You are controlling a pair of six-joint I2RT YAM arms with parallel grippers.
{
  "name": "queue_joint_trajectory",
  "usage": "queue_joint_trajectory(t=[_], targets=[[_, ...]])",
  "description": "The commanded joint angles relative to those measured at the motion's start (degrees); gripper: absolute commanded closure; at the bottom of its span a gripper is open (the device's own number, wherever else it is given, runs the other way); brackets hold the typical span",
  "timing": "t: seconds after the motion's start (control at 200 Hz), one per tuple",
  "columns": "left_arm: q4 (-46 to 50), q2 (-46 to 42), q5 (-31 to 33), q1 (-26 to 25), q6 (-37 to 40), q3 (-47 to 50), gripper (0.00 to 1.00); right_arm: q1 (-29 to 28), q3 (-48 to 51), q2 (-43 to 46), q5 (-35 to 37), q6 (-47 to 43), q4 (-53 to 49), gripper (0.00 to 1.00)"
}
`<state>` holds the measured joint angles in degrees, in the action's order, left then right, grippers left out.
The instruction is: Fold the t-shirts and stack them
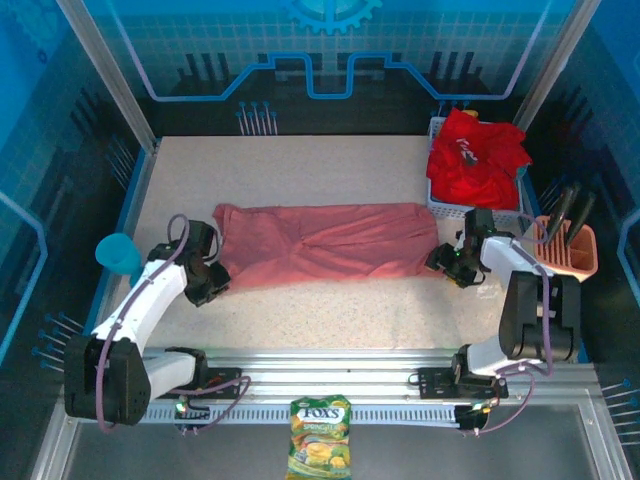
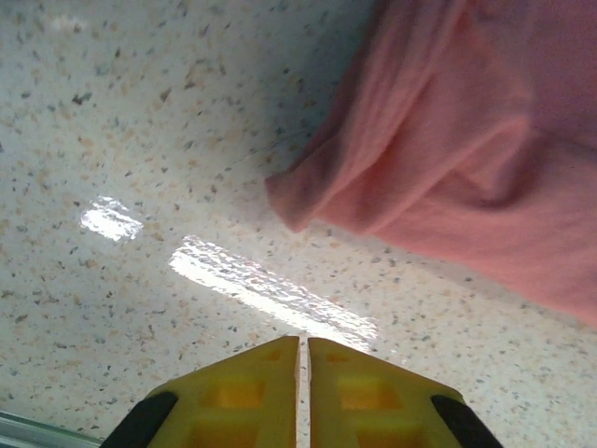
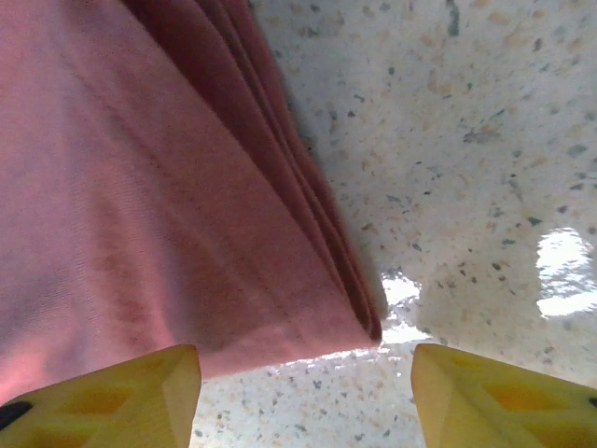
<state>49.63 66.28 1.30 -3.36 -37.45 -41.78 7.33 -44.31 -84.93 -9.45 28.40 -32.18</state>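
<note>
The pink t-shirt (image 1: 325, 243) is laid out in a long strip across the middle of the table (image 1: 300, 170) in the top view. The left gripper (image 2: 298, 343) is at the bottom of its wrist view with its yellow fingers clenched together and nothing between them. It hovers over bare tabletop, and the shirt's corner is up in the right half of that frame, close but not touching. The right gripper (image 3: 303, 378) has its fingers spread wide and isn't grasping anything. The shirt's layered corner lies flat just ahead of the gap. The red t-shirts (image 1: 475, 158) are heaped in the white basket (image 1: 434, 190) at upper right. There's a teal cup (image 1: 120, 252) at the left edge and a candy bag (image 1: 319, 437) at bottom center.
</note>
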Motion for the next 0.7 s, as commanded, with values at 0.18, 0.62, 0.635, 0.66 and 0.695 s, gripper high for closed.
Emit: queue_joint_trajectory(t=[0.18, 0.62, 0.635, 0.66, 0.695], targets=[[-5.1, -3.9, 4.0, 0.5, -3.2, 4.8, 0.73, 1.1, 1.3, -3.0, -2.6, 0.6, 4.6, 0.38], [-20.5, 3.4, 2.5, 0.5, -2.5, 9.6, 0.77, 1.2, 1.0, -5.2, -4.2, -0.4, 5.8, 0.42], [-20.5, 3.7, 2.7, 0.5, -2.5, 9.5, 0.78, 1.3, 1.0, -5.2, -4.3, -0.5, 5.9, 0.46], [-20.7, 4.0, 3.0, 0.5, -2.5, 9.7, 0.79, 1.3, 0.8, -5.3, -4.6, -0.5, 5.9, 0.48], [-21.0, 4.4, 3.6, 0.5, -2.5, 9.8, 0.8, 1.3, 0.6, -5.4, -4.8, -0.6, 5.8, 0.5]])
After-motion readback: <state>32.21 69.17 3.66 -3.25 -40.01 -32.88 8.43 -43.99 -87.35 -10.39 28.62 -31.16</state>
